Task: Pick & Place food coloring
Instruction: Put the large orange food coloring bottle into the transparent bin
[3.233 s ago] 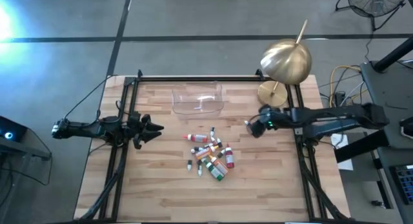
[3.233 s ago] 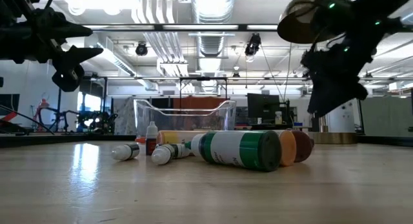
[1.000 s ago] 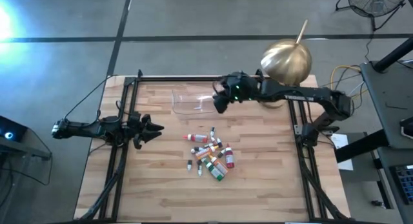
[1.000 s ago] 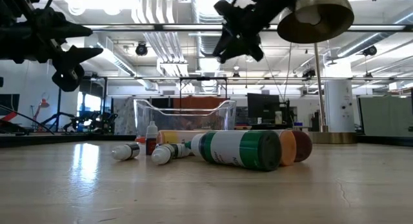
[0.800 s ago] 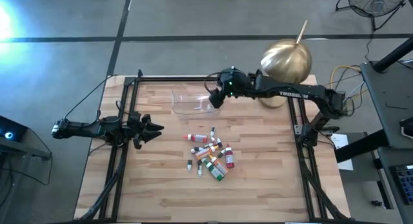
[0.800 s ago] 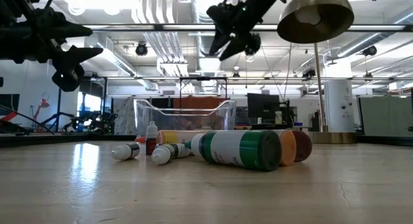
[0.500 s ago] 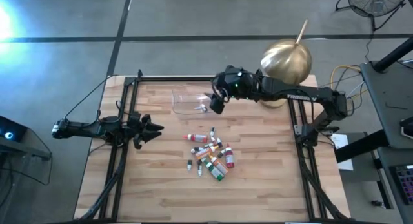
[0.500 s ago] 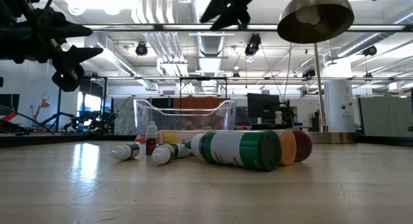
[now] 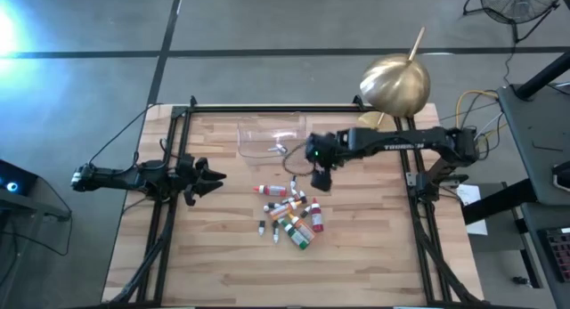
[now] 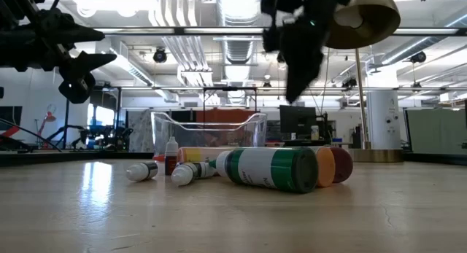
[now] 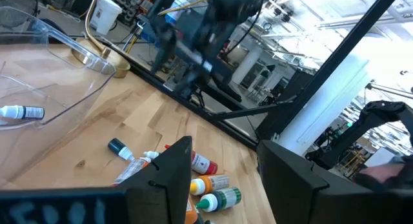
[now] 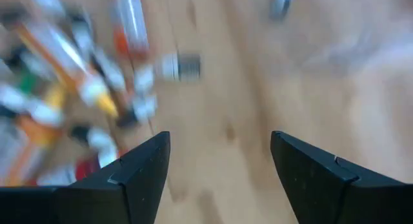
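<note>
The food coloring (image 9: pixel 289 211) is a heap of small bottles lying on their sides mid-table, also seen low (image 10: pixel 270 168) and blurred in the right wrist view (image 12: pixel 64 101). One more bottle (image 11: pixel 19 112) lies inside the clear tray (image 9: pixel 273 135) behind the heap. My right gripper (image 9: pixel 319 173) hangs open above the bare wood between tray and heap, pointing steeply down, with nothing between its fingers (image 12: pixel 219 166). Over the table's left edge my left gripper (image 9: pixel 209 177) is held level, its fingers apart and empty (image 11: pixel 226 185).
A brass dome lamp (image 9: pixel 394 86) stands at the far right corner, close to my right arm. Black frame rails (image 9: pixel 174 193) run along the left, right and far sides. Bare wood (image 9: pixel 267 273) lies near the front edge.
My right gripper has swung from above the tray's right end toward the near edge and come down, tipping from a shallow slant to point steeply down beside the heap of bottles. The heap and the tray have not shifted.
</note>
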You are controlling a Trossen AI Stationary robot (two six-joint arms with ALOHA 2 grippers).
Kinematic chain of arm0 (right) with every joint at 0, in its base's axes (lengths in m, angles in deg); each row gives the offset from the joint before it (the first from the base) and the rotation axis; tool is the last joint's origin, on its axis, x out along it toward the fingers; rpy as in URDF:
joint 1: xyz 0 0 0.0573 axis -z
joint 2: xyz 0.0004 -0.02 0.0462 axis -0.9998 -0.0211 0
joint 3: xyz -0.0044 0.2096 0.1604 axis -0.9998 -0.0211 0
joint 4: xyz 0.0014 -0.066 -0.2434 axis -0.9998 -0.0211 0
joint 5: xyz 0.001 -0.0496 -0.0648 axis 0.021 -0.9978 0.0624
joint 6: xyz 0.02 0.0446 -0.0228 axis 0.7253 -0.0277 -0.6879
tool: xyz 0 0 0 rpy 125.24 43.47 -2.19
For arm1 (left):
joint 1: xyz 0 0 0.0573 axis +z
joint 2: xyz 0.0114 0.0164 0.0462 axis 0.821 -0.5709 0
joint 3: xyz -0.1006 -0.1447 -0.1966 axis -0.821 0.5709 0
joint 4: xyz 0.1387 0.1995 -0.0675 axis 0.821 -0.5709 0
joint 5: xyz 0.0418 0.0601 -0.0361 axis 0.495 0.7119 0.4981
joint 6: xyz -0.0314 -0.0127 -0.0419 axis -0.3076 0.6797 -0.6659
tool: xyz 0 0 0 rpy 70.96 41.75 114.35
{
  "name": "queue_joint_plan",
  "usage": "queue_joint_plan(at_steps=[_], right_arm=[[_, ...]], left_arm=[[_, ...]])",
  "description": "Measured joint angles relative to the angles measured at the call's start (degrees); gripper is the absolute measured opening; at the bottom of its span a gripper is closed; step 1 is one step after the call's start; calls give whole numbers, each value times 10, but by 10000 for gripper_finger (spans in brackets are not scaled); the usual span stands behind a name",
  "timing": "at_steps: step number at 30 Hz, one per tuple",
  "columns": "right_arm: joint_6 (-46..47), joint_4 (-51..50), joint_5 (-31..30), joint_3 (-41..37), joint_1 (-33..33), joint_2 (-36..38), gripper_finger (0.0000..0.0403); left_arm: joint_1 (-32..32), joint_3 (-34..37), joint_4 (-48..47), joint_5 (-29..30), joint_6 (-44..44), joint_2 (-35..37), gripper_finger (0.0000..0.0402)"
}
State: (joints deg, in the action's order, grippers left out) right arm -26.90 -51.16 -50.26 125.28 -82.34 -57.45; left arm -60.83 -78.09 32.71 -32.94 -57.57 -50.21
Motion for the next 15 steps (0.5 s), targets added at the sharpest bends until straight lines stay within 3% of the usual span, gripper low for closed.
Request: queue_joint_plan(at_steps=[3,11,15], right_arm=[[50,-7,6,-50,-7,0,253],[172,54,137,-204,-15,0,251],[197,107,143,-229,-38,0,247]], left_arm=[[0,0,0,0,0,0,149],[0,0,0,0,0,0,149],[0,0,0,0,0,0,149]])
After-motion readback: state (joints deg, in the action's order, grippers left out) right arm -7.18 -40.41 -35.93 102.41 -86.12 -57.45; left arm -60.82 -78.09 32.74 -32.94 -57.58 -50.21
